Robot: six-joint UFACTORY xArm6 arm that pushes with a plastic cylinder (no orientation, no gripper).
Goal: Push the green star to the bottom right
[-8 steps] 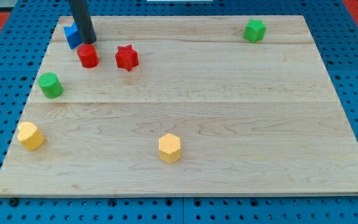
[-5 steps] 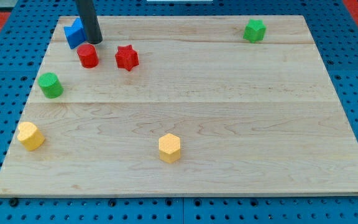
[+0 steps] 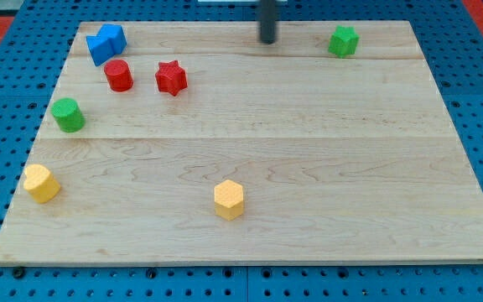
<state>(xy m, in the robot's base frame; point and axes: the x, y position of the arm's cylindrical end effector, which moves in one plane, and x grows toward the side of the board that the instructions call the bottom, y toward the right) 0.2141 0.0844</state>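
The green star point(image 3: 343, 40) sits near the top right of the wooden board point(image 3: 309, 168). My tip point(image 3: 267, 40) is at the view's top, left of the green star with a clear gap between them; the rod looks blurred. Nothing touches the star.
Two blue blocks point(image 3: 106, 42), a triangle and a cube, sit at the top left, with a red cylinder point(image 3: 118, 75) and a red star point(image 3: 171, 77) below them. A green cylinder point(image 3: 68, 114) is at the left edge. Two yellow blocks lie lower: a heart at left point(image 3: 40, 182), a hexagon near the bottom middle point(image 3: 229, 199).
My tip has moved fast to the right along the top edge, from beside the blue blocks to left of the green star. The blocks have not moved.
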